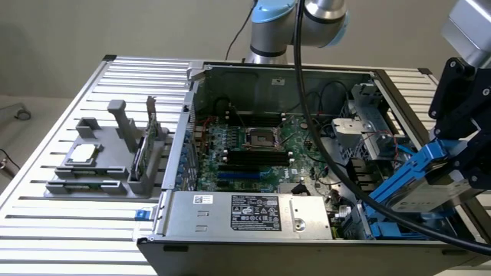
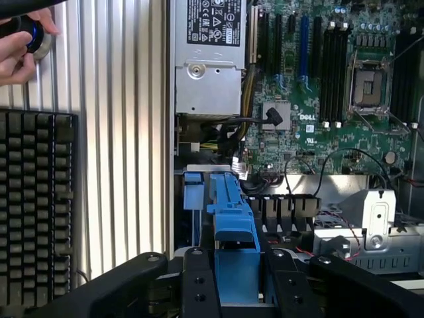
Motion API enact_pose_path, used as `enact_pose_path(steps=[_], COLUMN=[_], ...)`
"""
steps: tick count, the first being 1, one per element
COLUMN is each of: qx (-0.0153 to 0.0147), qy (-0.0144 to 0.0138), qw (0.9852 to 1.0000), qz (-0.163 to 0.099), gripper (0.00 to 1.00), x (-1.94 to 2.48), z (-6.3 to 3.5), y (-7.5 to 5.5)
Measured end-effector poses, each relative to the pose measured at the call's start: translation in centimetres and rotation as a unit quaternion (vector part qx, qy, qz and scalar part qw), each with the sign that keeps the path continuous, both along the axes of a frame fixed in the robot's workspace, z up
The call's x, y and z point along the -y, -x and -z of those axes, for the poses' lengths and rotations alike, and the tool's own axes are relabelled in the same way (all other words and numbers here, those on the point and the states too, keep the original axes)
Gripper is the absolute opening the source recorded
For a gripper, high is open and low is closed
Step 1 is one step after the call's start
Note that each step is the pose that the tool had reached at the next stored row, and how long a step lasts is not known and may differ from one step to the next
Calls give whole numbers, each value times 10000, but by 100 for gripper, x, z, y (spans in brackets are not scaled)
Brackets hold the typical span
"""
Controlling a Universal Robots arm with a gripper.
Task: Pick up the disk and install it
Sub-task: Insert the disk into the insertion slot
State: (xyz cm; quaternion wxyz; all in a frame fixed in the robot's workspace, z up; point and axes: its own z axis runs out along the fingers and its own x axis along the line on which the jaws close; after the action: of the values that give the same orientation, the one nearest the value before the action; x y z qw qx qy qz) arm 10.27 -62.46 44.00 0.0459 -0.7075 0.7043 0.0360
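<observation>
The disk [image 1: 420,192], a silver drive in its blue carrier, sits tilted over the drive-bay corner of the open computer case [image 1: 253,253], at the exterior view's right, clamped between the black fingers [image 2: 199,281] of the gripper [image 2: 240,271]; the motherboard [image 1: 261,155] and power supply [image 1: 245,213] lie beside it
</observation>
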Motion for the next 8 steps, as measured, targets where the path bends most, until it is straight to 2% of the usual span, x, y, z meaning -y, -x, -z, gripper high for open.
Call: enact_pose_path(steps=[8], qx=[0], qy=[2], qw=[10000], qz=[9], gripper=[33], x=[-5], z=[78], y=[-9])
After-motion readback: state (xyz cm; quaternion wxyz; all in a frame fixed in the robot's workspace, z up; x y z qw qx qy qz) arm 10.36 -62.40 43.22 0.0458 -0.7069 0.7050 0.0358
